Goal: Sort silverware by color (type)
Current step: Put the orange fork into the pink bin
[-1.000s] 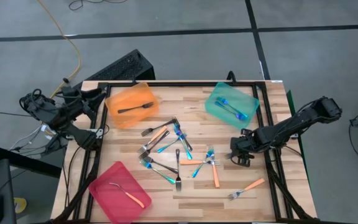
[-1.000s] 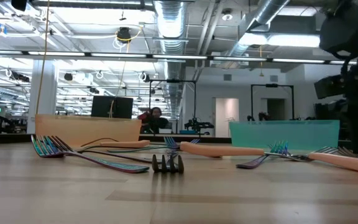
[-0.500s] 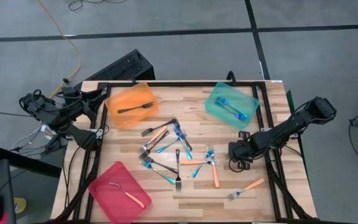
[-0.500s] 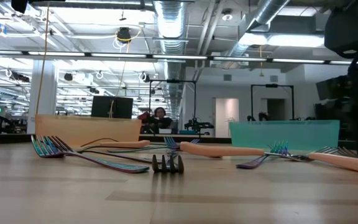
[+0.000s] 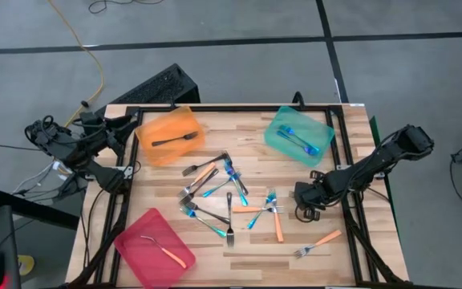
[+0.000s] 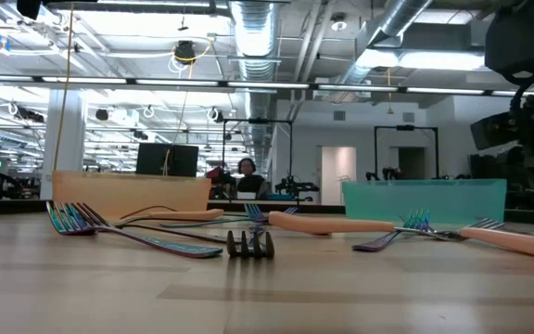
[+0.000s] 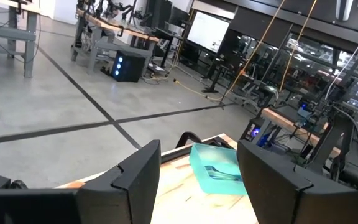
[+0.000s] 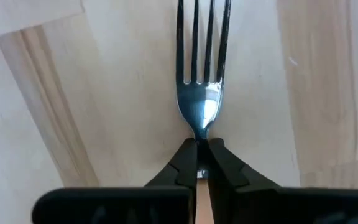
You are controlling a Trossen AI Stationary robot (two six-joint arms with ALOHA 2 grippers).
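Several forks (image 5: 223, 197) with orange, blue or dark handles lie scattered on the middle of the wooden table. My right gripper (image 5: 307, 201) points down at the table's right side. It is shut on one fork (image 8: 202, 93) with silver tines and a pale orange handle; in the high view the gripper hides this fork. My left gripper (image 7: 197, 186) waits open, level, above the table's far left corner (image 5: 119, 128). My right gripper pinches the fork at its neck (image 8: 201, 138), where the silver head narrows into the handle, between its two fingertips (image 8: 182, 163). The fingers come from above, pointing down, and stand across the fork. The fork lies flat on the wood, tines pointing away from the fingers.
An orange tray (image 5: 169, 135) at the far left holds a dark fork. A teal tray (image 5: 299, 135) at the far right holds blue forks. A pink tray (image 5: 155, 247) at the near left holds an orange-handled fork. A lone orange-handled fork (image 5: 319, 241) lies near the front right.
My right gripper has edged a little toward the table's left and settled low over the fork. The forks on the table have stayed where they were.
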